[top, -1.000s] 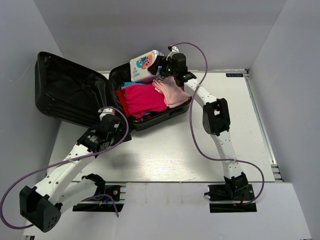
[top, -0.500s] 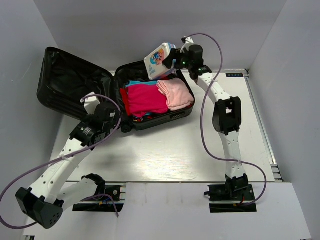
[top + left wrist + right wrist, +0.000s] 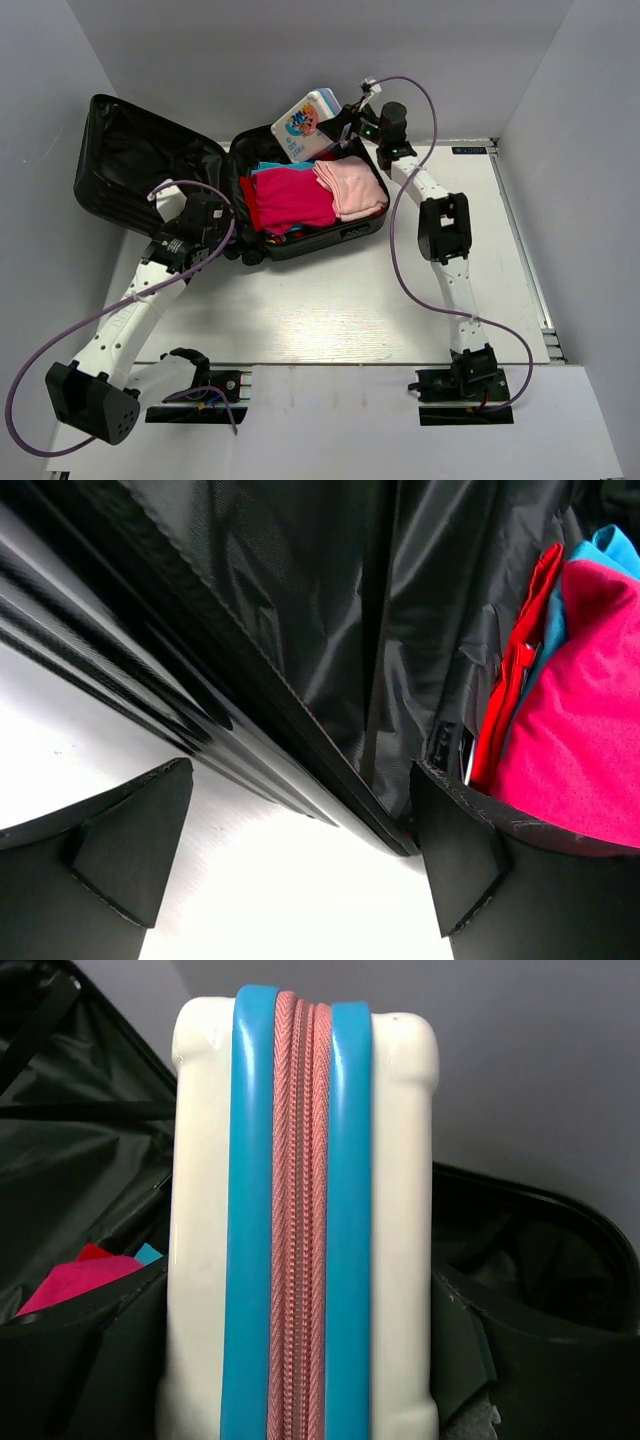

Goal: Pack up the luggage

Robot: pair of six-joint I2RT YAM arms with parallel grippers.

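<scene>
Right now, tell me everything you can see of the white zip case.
The white zip case is a rounded-corner box: glossy white shells, two blue bands flanking a salmon-pink zipper, zipped shut, a colourful cartoon print on one broad face. The right pincer clamps it, a finger on each broad face. It sits tilted over the far rim of the open luggage; whether it touches the rim is unclear.
</scene>
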